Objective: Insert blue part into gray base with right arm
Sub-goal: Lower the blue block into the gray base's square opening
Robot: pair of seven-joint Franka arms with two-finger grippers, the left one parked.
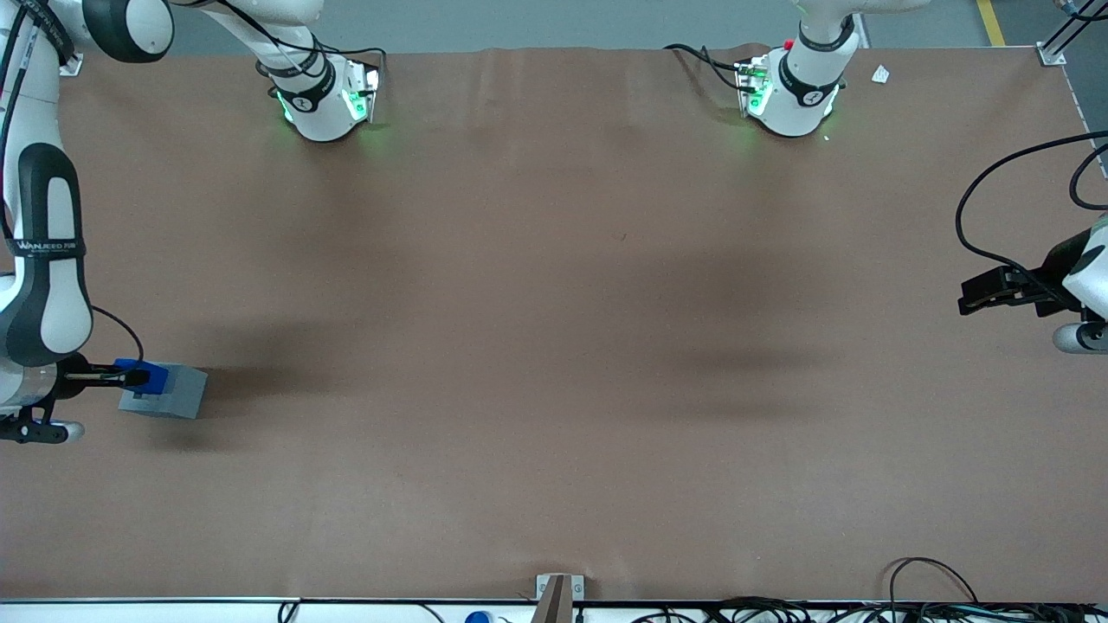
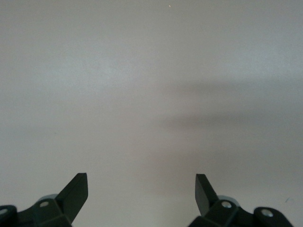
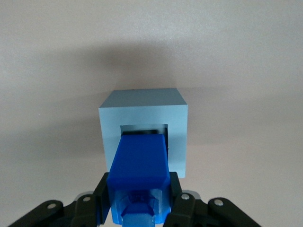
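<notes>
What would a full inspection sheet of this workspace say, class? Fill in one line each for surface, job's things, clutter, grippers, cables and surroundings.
Surface: brown table, with soft shadows.
Job's things: blue part held in the gray base's square recess; base lifted with it at the working arm's end of the table.
Clutter: small white scrap near the parked arm's mount.
Grippers: gripper shut on the blue part, directly above the base.
Cables: black cables at the parked arm's end; more along the near edge.
Surroundings: gray floor with a yellow line.
</notes>
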